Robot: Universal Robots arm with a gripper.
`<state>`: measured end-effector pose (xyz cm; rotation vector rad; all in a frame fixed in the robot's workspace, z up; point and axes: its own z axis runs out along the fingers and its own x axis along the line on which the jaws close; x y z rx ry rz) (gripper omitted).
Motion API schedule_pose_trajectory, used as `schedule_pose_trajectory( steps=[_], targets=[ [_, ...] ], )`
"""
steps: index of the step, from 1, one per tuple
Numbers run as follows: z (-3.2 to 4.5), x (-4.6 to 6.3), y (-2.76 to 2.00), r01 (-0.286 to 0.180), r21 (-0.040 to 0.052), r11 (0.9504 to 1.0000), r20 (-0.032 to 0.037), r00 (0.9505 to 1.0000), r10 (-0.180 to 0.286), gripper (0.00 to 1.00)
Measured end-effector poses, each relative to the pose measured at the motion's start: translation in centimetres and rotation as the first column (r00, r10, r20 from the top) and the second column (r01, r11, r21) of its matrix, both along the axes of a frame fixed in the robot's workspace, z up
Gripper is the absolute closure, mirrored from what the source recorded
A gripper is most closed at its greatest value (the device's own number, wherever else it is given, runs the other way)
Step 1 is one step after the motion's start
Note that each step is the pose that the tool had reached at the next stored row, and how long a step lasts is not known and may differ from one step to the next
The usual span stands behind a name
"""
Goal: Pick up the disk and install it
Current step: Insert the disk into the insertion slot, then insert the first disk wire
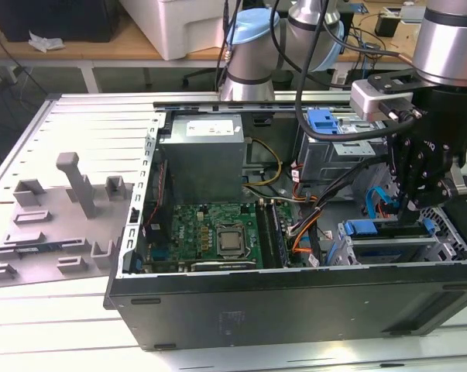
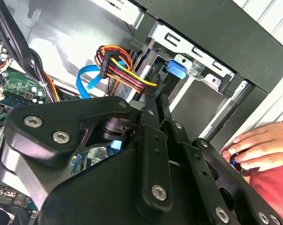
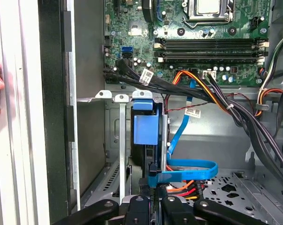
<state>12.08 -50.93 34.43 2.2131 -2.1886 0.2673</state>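
Quick rundown of the rig: the tower case (image 1: 295, 302) lies on its side on the surface (image 1: 63, 318) with the panel off. The end effector (image 1: 407, 208) is down at the drive cage (image 1: 388, 248).

The disk (image 3: 143, 126) sits edge-on in a slot of that cage, blue carrier showing, right in front of the end effector. I honestly can't tell whether the end effector is clamped on it or not.

Writing-wise there's not much. The white sticker (image 1: 212, 126) on the grey power supply (image 1: 202, 167) has print too small to read. Same for the little white tags (image 3: 193, 112) on the cables.

What each camera adds:
- The first wrist view looks straight past the end effector. A blue SATA cable (image 3: 193, 168) loops just beside it, and the motherboard (image 3: 211, 28) lies beyond.
- The second wrist view catches the red, yellow and orange power wires (image 2: 118, 70) running to a black plug at the end effector's tip. It also shows a person's hand (image 2: 258, 147) over the white table beside the case.
- The exterior view has a bright-blue plastic bracket (image 1: 324, 120) near the end effector. A grey holder tray (image 1: 47, 225) sits well apart from it, outside the case.
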Motion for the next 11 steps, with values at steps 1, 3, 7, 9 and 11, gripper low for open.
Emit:
schedule_pose_trajectory(
  steps=[1,3,7,9,11],
  targets=[
    [0.00,0.00,0.00,0.001,0.0000,1.0000,0.0000,1.0000,-0.001,0.84],
    [-0.01,0.00,0.00,0.001,0.0000,1.0000,0.0000,1.0000,-0.001,0.84],
    [-0.11,0.00,0.02,0.003,0.0001,1.0000,0.0000,1.0000,-0.003,0.84],
    [-0.13,0.00,0.03,0.004,-0.0001,1.0000,0.0000,1.0000,-0.004,0.84],
    [-0.15,0.00,0.03,0.004,0.0001,1.0000,0.0000,1.0000,-0.004,0.84]
  ],
)
